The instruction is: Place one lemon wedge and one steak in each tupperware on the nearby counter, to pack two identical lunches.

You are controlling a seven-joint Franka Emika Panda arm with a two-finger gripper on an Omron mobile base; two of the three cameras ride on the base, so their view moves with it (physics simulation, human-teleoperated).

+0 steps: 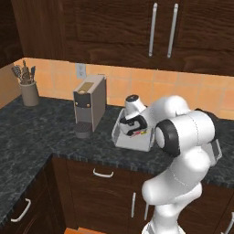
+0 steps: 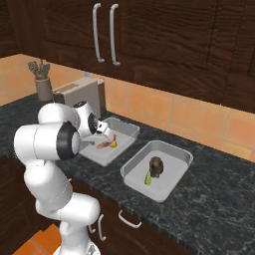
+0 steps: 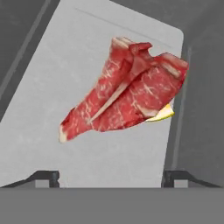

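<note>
A: Counter (image 2: 219, 199), 2 tubs: where's the steak?
B: Mid-frame in the hand view, steak (image 3: 127, 92) lies in the left tub (image 2: 112, 142), lemon (image 3: 161, 114) peeking from its right edge.
A: Gripper (image 3: 111, 177)?
B: Spread wide, holding nothing. I'd lift straight up so the fingertips don't drag the steak.

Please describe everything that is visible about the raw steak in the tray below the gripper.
The steak is a raw, red cut with white marbling and a pale bone line along its middle. It lies flat on the grey floor of the left tupperware, toward one corner. A yellow lemon wedge peeks out from under its edge and touches it. The gripper is above it with the jaws wide open, and it is not holding the steak.
</note>
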